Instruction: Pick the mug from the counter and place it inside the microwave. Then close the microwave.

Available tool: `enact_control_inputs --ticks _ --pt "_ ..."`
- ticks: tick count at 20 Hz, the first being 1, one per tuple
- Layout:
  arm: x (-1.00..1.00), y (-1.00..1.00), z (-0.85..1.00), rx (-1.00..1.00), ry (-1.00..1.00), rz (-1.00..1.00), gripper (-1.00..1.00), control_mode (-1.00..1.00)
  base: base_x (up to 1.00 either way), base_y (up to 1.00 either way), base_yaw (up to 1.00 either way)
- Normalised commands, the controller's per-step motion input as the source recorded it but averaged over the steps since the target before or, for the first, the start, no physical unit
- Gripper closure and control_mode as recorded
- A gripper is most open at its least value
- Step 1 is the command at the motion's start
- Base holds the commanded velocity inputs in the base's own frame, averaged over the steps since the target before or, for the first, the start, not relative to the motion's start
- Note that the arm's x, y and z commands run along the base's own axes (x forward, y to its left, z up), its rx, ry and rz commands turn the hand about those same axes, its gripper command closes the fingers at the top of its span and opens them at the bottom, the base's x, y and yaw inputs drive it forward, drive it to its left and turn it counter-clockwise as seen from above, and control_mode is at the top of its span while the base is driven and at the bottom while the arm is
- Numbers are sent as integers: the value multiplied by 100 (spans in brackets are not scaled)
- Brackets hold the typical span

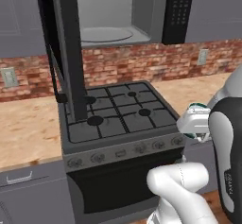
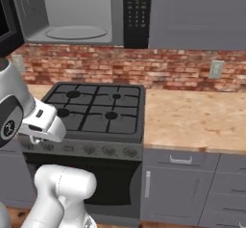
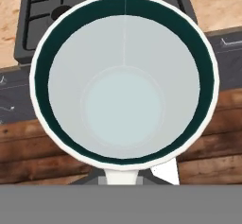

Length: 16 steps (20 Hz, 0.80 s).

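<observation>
Riding close under the hand camera, the mug (image 3: 124,81) looks straight up at the lens, its teal rim and pale blue-grey bottom in full view, with the gas stovetop (image 3: 101,1), the oven front and a plank floor far below it. By that look the mug is off the bench (image 2: 197,119) and carried in the hand, though the fingertips lie hidden behind the cup, so whether they are clamped on it cannot be told for certain. From the left base camera a sliver of teal rim (image 1: 197,107) peeks out beside the white wrist, in front of the stove's right front corner and well below the microwave (image 1: 118,15).

The pick, judged from this, is done. Two steps remain: setting the mug inside and shutting the door. The microwave door (image 1: 68,53) hangs wide open, swung out over the burners, and the light grey cavity with its round turntable (image 2: 76,32) sits bare. The carry must rise a good way and go inward, and the open door's edge stands near that path.
</observation>
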Motion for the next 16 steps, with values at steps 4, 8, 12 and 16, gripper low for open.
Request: enact_control_inputs --ticks 4,8,12,16 --pt "0 0 0 0 0 0 100 100 11 34 3" --pt "0 0 0 0 0 0 100 100 33 6 11" --pt "0 0 0 0 0 0 100 100 30 2 16" --pt "0 0 0 0 0 0 100 100 33 3 10"
